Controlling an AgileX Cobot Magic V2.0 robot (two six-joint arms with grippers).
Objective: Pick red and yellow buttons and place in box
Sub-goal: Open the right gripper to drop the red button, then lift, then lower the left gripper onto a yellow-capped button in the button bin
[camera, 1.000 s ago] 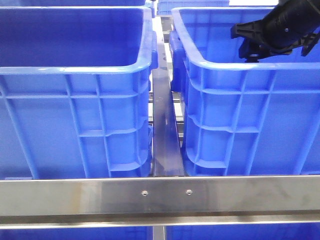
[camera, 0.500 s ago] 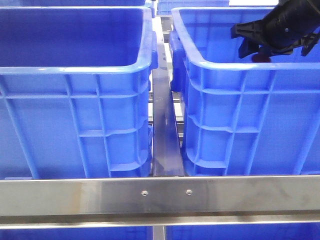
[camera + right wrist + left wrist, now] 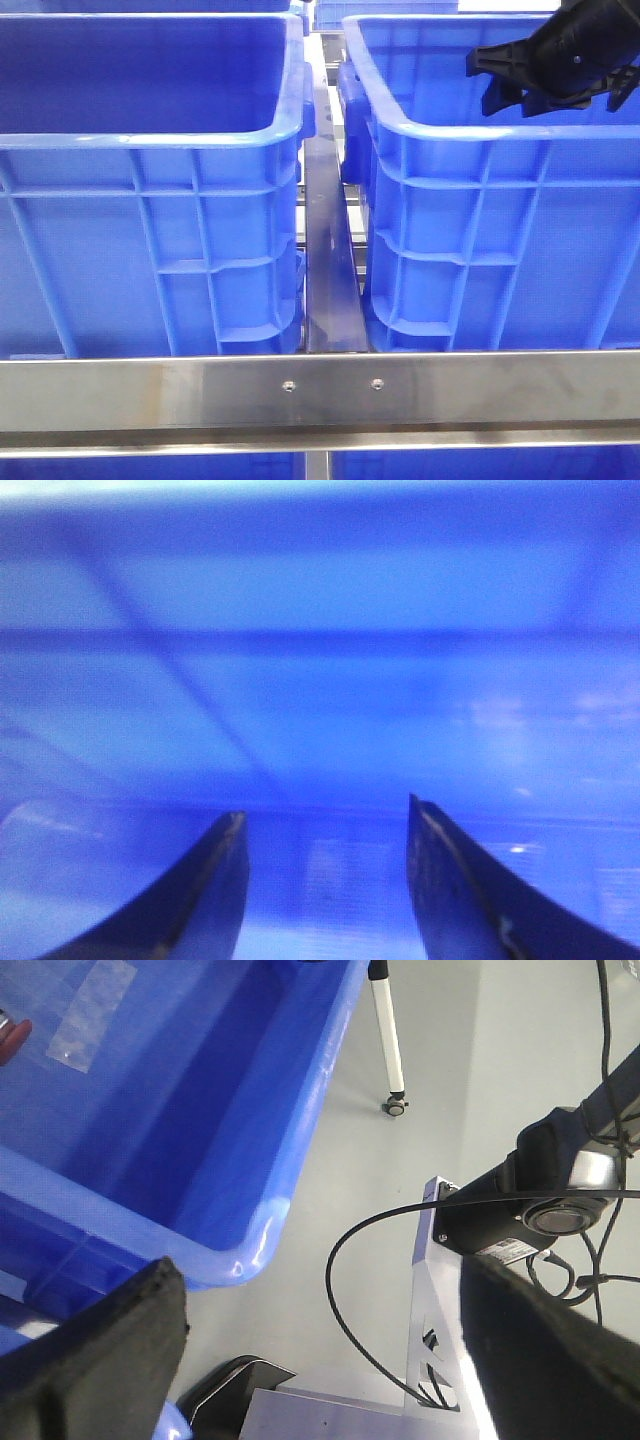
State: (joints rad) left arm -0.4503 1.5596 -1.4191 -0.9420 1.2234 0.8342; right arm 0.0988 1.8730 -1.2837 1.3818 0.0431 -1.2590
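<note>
My right gripper (image 3: 508,84) hangs over the near rim of the right blue box (image 3: 450,135). In the right wrist view its fingers (image 3: 225,880) stand apart with nothing between them, and only the box's blue inside (image 3: 320,680) shows past them. No button shows in the front view. My left gripper (image 3: 318,1285) is wide open and empty, beside the corner of a blue box (image 3: 200,1160). A small red thing (image 3: 12,1036) lies in that box at the frame's edge. No yellow button is in view.
A second blue box (image 3: 150,140) stands on the left, with a metal rail (image 3: 330,250) between the two and a steel crossbar (image 3: 320,390) in front. The left wrist view shows grey floor, a stand leg on a caster (image 3: 392,1100), a black cable and a camera mount (image 3: 540,1205).
Half a second ago a red thing showed just under my right gripper's fingers; now it is gone from view. The right gripper has shifted slightly right and up.
</note>
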